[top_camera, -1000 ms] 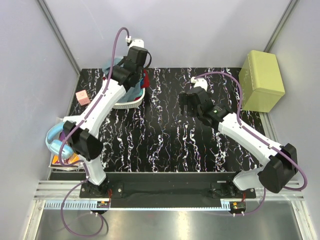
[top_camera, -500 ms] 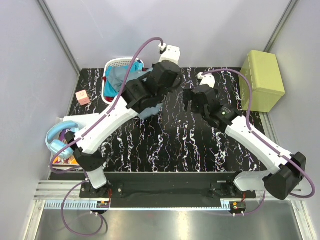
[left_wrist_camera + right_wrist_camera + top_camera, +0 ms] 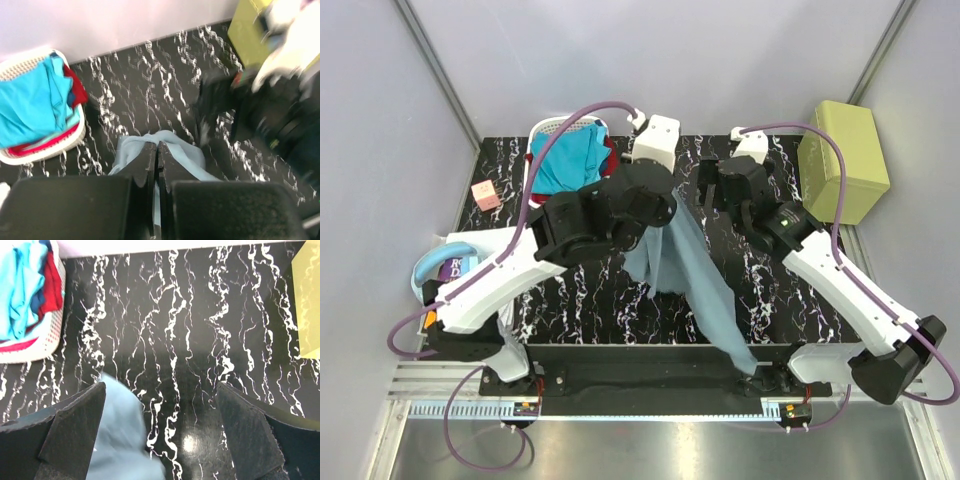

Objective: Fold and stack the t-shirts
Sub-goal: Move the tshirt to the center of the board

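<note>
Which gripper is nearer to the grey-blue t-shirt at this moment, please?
Left. The left gripper is shut on the grey-blue t-shirt, which hangs from it; the right gripper is open, close beside the cloth.

We see a black table top (image 3: 775, 305) veined with white, filling the middle of the view from above. At its far left corner stands a white plastic laundry basket (image 3: 552, 126), its wall pierced with small holes. At the far right corner sits a pale yellow-green box (image 3: 844, 160). A small pink cube (image 3: 485, 195) lies just beside the left edge, and nearer along that side are light blue headphones (image 3: 418, 283). A metal rail (image 3: 660, 408) runs along the near edge, and grey walls (image 3: 720, 60) close the far side.
</note>
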{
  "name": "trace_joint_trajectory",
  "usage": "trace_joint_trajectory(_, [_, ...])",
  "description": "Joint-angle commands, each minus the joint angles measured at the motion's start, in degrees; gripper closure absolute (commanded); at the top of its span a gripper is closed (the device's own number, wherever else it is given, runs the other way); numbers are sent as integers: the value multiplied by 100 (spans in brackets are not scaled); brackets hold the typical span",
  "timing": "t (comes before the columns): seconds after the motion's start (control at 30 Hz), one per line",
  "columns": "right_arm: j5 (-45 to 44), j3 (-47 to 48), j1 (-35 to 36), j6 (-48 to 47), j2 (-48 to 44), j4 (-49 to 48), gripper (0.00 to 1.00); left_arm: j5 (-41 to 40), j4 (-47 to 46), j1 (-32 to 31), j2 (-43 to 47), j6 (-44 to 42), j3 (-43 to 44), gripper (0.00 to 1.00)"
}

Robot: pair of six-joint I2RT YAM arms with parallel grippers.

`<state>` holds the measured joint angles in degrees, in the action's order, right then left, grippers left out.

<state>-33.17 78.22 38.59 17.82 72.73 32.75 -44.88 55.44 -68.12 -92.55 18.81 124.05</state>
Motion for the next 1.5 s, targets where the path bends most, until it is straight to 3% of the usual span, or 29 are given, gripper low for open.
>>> trace_joint_trajectory(0.0, [-190, 168, 44, 10, -215, -32, 0, -21, -130, 18, 325, 702, -828, 100])
trace_joint_trajectory(0.13, [-68, 10, 43, 238, -268, 29, 0, -55, -191, 27, 343, 870, -1566, 100])
trace_joint_trajectory(0.27, [56, -34, 44, 379, -286, 134, 0, 242, -279, 368, 317, 1098, -2112, 79])
trace_joint_trajectory(0.3, [65, -43, 44, 397, -312, 152, 0, 435, -401, 561, 334, 1125, -2391, 51])
trace_joint_trajectory(0.37, [82, -69, 44, 432, -321, 205, 0, 446, -464, 711, 343, 1160, -2587, 25])
trace_joint_trajectory(0.4, [74, -70, 44, 432, -356, 214, 0, 306, -464, 764, 361, 1169, -2692, 7])
trace_joint_trajectory(0.43, [74, -70, 44, 424, -365, 249, 0, 235, -481, 774, 396, 1143, -2719, 2])
trace_joint_trajectory(0.73, [337, 115, 44, 336, 91, 346, 0, -425, -517, 1238, 1290, 1406, -3377, 1])
trace_joint_trajectory(0.93, [583, 598, 44, 318, 856, 363, 0, 128, -586, 2696, 1442, 1477, -3932, 1])
trace_joint_trajectory(1.1, [812, 792, 44, 380, 1059, 346, 0, 961, -1140, 3568, 838, 933, -3757, 1])
trace_joint_trajectory(1.27, [908, 634, 44, 380, 884, 346, 0, 1736, -1299, 3700, -401, 344, -2872, 1])
trace_joint_trajectory(1.47, [865, 107, 44, 459, 427, 346, 0, 2308, -1474, 3700, -1440, 395, -2570, 1])
